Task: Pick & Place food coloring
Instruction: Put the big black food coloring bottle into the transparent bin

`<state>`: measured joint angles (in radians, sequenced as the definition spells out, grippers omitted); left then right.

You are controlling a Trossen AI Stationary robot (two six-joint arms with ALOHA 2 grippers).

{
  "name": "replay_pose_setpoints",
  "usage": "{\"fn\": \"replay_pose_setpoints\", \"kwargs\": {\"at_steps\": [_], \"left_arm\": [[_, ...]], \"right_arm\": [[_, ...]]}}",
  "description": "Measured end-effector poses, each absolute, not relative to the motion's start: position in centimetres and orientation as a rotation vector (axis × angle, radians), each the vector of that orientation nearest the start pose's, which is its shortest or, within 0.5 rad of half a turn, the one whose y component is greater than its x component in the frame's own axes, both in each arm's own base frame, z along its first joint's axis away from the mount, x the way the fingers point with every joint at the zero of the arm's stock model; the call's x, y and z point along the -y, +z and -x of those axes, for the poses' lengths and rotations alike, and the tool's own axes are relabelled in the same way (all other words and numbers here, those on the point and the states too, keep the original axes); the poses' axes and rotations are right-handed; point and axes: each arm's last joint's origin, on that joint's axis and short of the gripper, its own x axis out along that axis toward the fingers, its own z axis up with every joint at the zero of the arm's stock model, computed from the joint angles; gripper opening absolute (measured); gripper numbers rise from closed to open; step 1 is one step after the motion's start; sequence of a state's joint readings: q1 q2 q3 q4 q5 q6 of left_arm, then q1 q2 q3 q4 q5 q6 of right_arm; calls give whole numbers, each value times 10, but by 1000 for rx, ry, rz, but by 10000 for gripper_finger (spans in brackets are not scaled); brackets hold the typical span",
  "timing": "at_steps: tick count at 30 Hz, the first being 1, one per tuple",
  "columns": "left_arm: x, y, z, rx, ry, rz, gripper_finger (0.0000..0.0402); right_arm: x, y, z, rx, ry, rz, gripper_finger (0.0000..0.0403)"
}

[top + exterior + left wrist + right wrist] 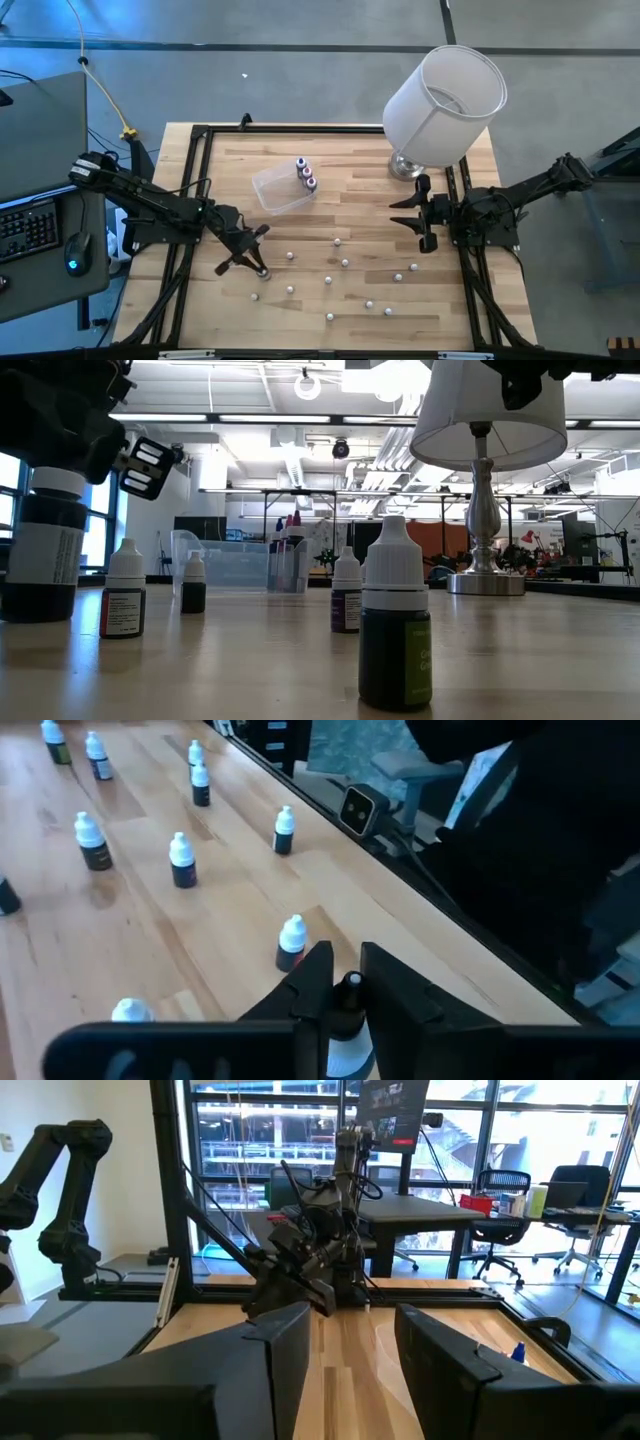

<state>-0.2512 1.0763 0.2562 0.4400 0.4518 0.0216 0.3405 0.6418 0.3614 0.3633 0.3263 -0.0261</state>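
While the right gripper [424,213] waits open, the left gripper [258,268] stands low over the table. Its narrowly parted jaws flank a tiny dark-topped food coloring bottle [347,1020]; actual grip cannot be told

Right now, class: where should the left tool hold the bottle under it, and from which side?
Hold the bottle on its round body just below the cap, coming from straight above: it stands upright, and the narrow cap would likely slip. The left tool sits over it; the right tool waits by the lamp.

Overhead, tabletop-level, two wrist views
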Motion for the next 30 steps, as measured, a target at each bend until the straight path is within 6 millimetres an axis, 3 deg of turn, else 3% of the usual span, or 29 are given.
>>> {"fn": "replay_pose_setpoints", "kwargs": {"at_steps": [6, 14, 22, 25, 30], "left_arm": [[60, 160, -183, -399, -682, 19, 91], [59, 159, -183, -406, -678, 11, 100], [58, 161, -184, -375, -628, -55, 32], [56, 164, -187, -337, -542, -78, 27], [55, 194, -203, -226, -374, -141, 30]], "right_arm": [[-43, 259, -150, 79, 14, -1, 142], [-43, 259, -150, 78, 14, -2, 142], [-43, 259, -150, 78, 14, -3, 142], [-43, 259, -150, 78, 14, -3, 142], [-43, 259, -150, 78, 6, -4, 142]]}}
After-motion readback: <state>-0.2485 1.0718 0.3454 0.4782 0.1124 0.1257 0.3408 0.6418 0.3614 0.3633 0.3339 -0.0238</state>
